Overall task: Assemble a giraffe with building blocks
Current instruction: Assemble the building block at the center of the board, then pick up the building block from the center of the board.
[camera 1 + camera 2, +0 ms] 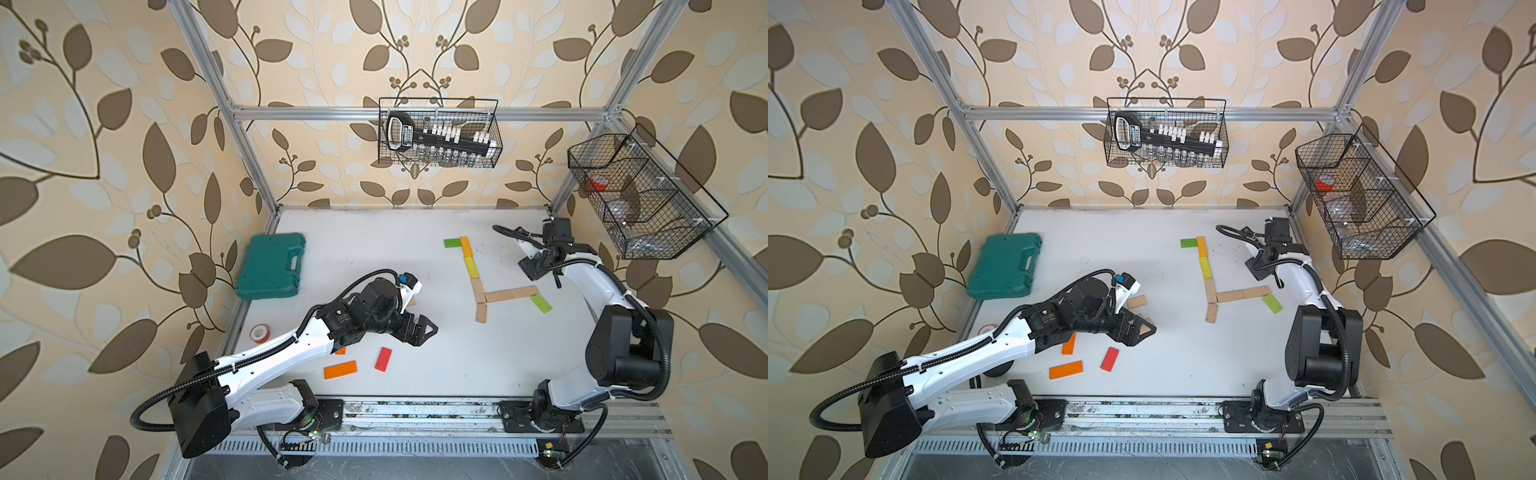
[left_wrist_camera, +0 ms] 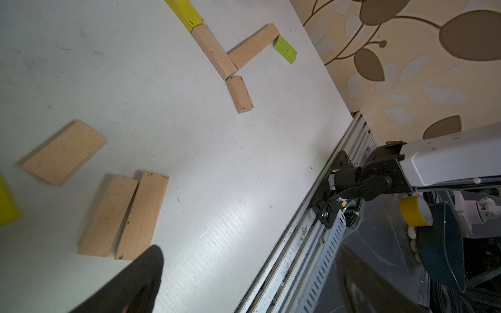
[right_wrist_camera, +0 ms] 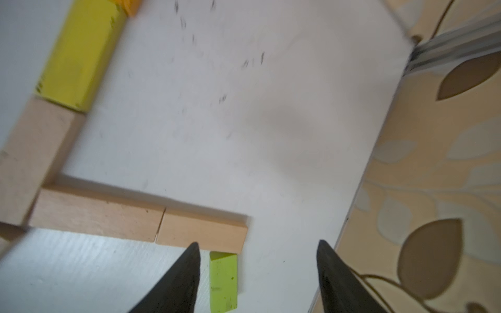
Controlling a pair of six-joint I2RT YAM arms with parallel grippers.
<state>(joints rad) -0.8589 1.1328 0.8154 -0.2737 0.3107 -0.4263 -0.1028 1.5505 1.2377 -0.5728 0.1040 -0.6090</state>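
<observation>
On the white table (image 1: pixel 374 249), you find the right gripper (image 3: pixel 257 243) parted and empty above the lime block (image 3: pixel 223 279), apparently a leg at the beige body row (image 3: pixel 135 219), and the left gripper (image 1: pixel 427 330) spread wide near the spare beige blocks (image 2: pixel 122 216).

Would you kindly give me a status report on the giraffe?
Left claw open over loose beige blocks. Right claw open, empty, by lime block. Nothing in the way.

1. In a top view, an orange block (image 1: pixel 340 351), at nine o'clock from the left gripper (image 1: pixel 426 332), lies mostly hidden under the arm (image 1: pixel 291 351).
2. Right wrist view: motion-blurred; the picture's edge cuts off the lime block (image 3: pixel 223 281).
</observation>
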